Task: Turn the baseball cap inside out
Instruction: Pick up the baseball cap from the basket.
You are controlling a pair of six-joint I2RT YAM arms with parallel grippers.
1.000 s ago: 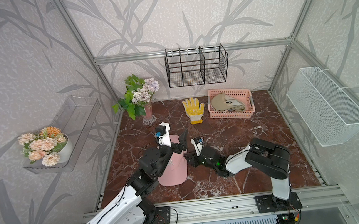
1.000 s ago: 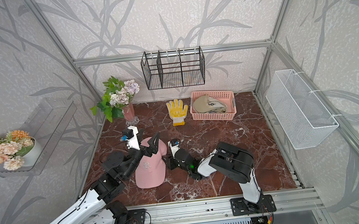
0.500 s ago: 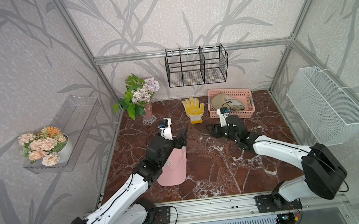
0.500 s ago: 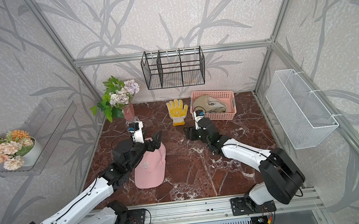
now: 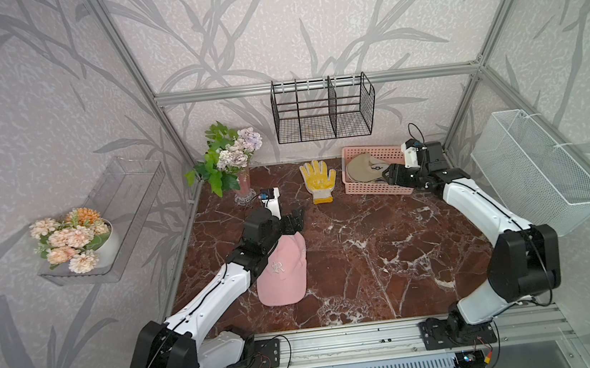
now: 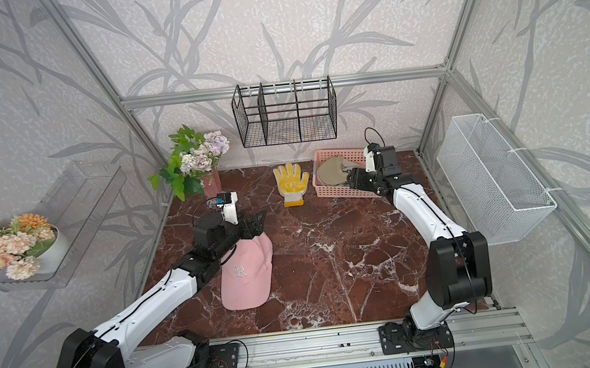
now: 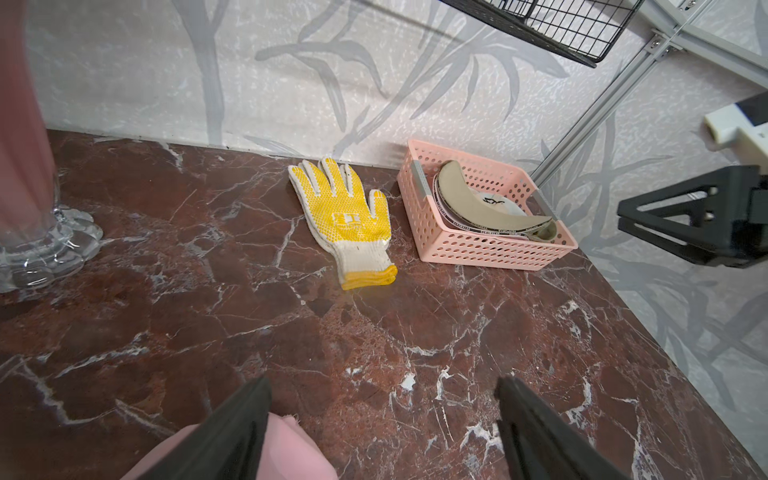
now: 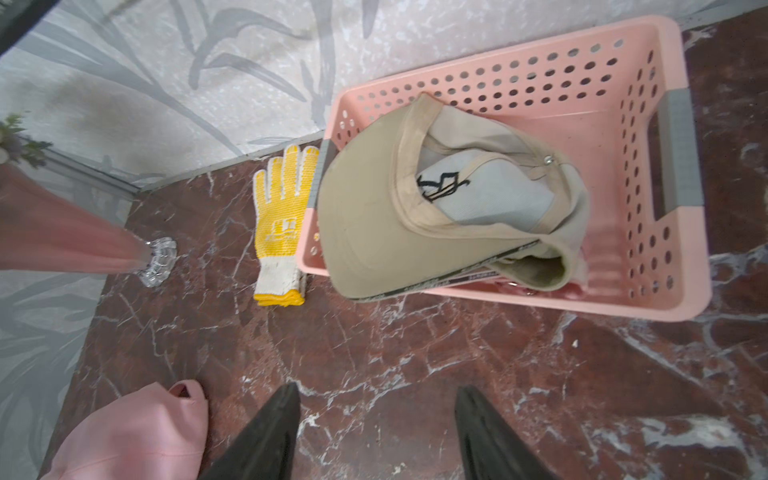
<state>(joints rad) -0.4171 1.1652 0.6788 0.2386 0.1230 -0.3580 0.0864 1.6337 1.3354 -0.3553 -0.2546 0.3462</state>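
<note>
I have the pink basket (image 5: 365,189) at the back edge of the marble tabletop (image 5: 387,257). A yellow-dotted work glove (image 5: 318,181) lies flat just beside it, dotted side up. Beyond the glove from the basket stands a glass vase of flowers (image 5: 233,165). A black wire rack (image 5: 323,114) hangs on the wall above the basket, and a white mesh bin (image 5: 535,171) is on the side wall near it.

Right gripper (image 5: 389,177): left side of pink fabric baseball cap (image 5: 282,268), swung out to 1 o'clock, now at pink perforated plastic basket (image 5: 376,193). Left gripper (image 5: 297,217): advanced toward 12 o'clock, tips now beyond cap's rear edge.
</note>
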